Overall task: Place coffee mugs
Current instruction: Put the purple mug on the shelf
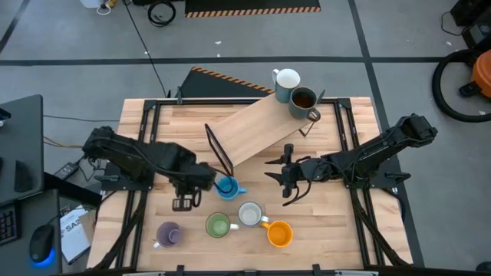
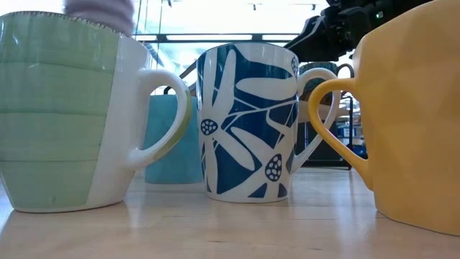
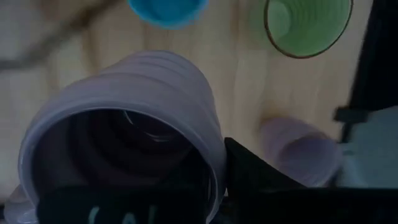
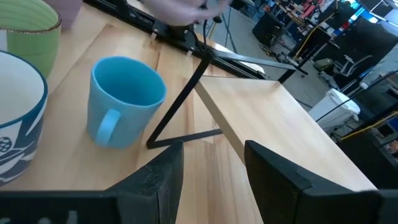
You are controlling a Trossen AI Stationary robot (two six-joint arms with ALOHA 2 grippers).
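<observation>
Lilac mug [image 3: 124, 130] seemingly gripped by left gripper [image 1: 184, 201]; right gripper [image 1: 285, 182] parted, empty.

One camera looks straight down on the whole tabletop [image 1: 322, 238]. One sits at tabletop height, very near the mugs. Two wrist cameras look past their jaws; all share the green mug [image 1: 218, 225].

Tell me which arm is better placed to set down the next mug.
Left. The left gripper grips a lilac mug above the table, beside the blue mug. The right gripper hangs open and empty by the wooden board.
</observation>
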